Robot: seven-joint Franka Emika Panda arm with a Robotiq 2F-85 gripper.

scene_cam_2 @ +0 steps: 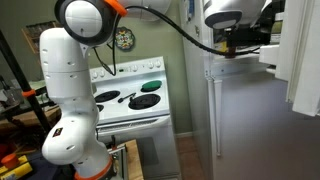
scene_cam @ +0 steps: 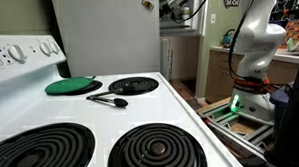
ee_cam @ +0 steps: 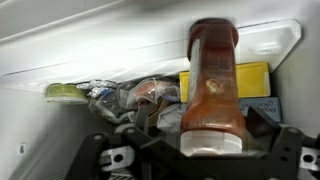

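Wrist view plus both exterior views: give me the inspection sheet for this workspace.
surface: white shelf inside the fridge, crowded.
job's things: red sauce bottle with white cap, cap toward the camera.
clutter: yellow box behind the bottle; crumpled food bags beside it.
fingers: black fingers spread wide either side of the bottle, nothing held.
cables: black cable hanging along the arm in an exterior view.
surroundings: white electric stove carrying a green round lid and black tongs; grey fridge door.
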